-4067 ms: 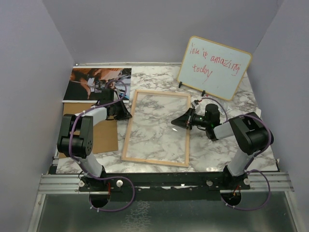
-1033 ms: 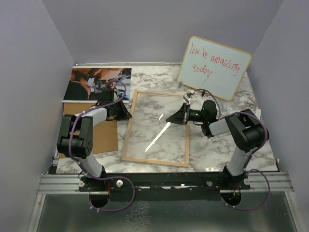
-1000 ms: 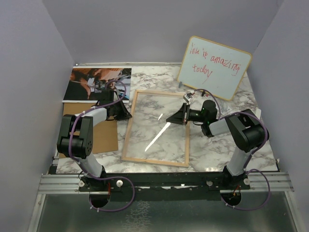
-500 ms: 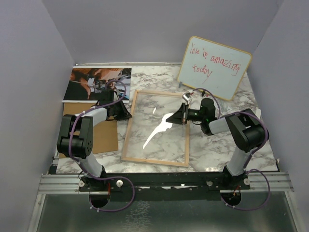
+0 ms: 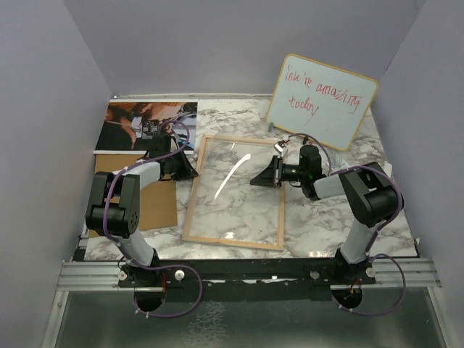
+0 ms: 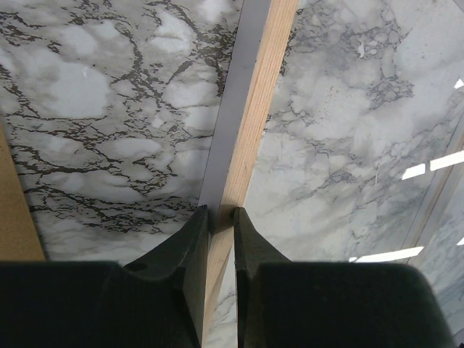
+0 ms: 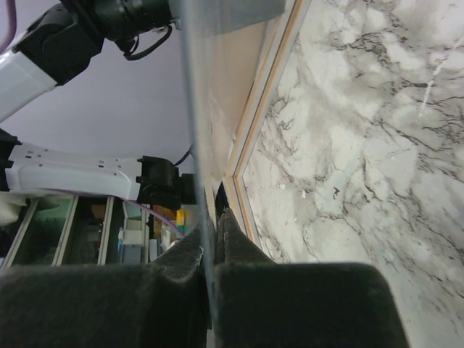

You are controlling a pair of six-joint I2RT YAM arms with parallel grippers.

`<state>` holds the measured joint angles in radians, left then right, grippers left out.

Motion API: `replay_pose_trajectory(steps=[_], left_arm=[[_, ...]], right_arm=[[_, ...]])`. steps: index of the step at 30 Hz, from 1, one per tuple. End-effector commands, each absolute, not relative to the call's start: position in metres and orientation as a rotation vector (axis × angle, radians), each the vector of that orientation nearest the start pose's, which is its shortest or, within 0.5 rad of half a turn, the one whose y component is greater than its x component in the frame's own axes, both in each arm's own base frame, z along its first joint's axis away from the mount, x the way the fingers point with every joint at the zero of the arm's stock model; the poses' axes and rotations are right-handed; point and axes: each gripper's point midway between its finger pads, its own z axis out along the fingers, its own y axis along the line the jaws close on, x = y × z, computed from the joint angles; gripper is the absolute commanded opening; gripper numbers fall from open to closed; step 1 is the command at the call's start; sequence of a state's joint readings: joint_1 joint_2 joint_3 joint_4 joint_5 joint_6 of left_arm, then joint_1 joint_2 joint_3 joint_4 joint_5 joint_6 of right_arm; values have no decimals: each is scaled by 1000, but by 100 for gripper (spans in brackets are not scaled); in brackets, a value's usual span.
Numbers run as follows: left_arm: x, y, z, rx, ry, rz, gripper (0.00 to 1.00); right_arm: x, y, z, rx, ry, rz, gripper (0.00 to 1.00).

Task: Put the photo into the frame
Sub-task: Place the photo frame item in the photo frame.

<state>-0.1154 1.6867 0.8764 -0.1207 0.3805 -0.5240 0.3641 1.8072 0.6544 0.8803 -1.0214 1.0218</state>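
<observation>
Pinching L rail of frame [image 5: 232, 242] w/ L pincer [image 6: 221, 212]; R pincer [image 7: 212, 217] clamps pane [image 5: 232, 192] edge.

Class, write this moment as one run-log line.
left gripper: shut on frame | right gripper: shut on clear pane | photo: outside frame

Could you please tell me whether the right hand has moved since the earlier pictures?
Yes. The right hand has moved slightly to the left, ending nearer the middle of the frame than before.
</observation>
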Motion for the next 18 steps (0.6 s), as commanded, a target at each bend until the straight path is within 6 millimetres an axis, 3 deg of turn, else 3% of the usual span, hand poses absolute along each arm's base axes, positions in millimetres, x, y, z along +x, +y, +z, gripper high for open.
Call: replay_pose_trajectory(steps=[1, 18], left_arm=[[325, -119, -5, -415, 2698, -636, 0], [322, -117, -8, -420, 2709, -628, 0]], right_arm=[[283, 281, 101, -175, 2203, 1788, 1], [294, 270, 86, -208, 2295, 1643, 1]])
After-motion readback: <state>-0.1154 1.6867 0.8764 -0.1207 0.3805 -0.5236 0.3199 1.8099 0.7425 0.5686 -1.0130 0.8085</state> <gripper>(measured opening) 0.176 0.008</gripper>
